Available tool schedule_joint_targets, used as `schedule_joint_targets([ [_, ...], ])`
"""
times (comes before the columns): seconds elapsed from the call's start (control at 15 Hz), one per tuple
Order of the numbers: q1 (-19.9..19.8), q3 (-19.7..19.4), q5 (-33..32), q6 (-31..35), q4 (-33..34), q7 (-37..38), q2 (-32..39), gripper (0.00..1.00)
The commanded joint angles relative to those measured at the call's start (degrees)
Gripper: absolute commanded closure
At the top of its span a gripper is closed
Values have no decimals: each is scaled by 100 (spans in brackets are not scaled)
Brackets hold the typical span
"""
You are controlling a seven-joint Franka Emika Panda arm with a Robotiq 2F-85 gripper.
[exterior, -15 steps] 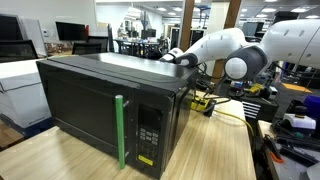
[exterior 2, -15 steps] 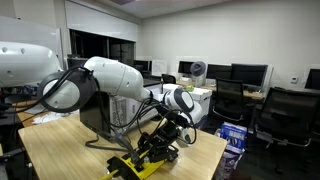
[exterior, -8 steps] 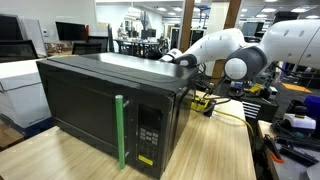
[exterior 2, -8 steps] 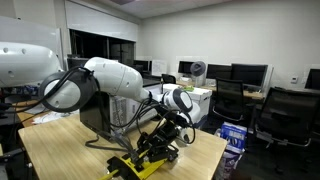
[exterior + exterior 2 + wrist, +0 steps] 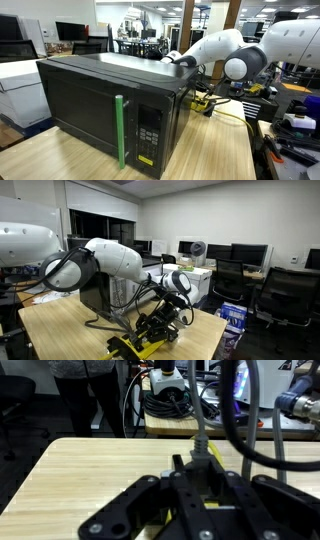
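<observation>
In the wrist view my gripper (image 5: 192, 472) is shut on a grey plug (image 5: 197, 452). The plug's grey cable (image 5: 198, 420) runs away over the wooden table (image 5: 90, 470). Parts of a yellow power strip (image 5: 216, 453) show beside and under the fingers. In an exterior view the gripper (image 5: 160, 323) hangs low over the power strip (image 5: 140, 346), behind the black microwave (image 5: 95, 295). In an exterior view the microwave (image 5: 100, 100) with its green handle (image 5: 120, 130) hides the gripper. The arm's white links and the yellow strip (image 5: 204, 103) show there.
Thick black cables (image 5: 245, 420) hang close to the gripper. A second table with coiled cables and a device (image 5: 170, 400) stands beyond the table's far edge. Office chairs (image 5: 290, 295) and a blue box (image 5: 232, 315) are on the floor. Tools (image 5: 295, 125) lie on a side bench.
</observation>
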Motion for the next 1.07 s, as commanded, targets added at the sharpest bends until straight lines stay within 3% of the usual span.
schedule_joint_targets([
  [0.0,51,-80,-146,117,-78,-226,0,93],
  [1.0,178,-152,-206,440,74,-716,-3,93],
])
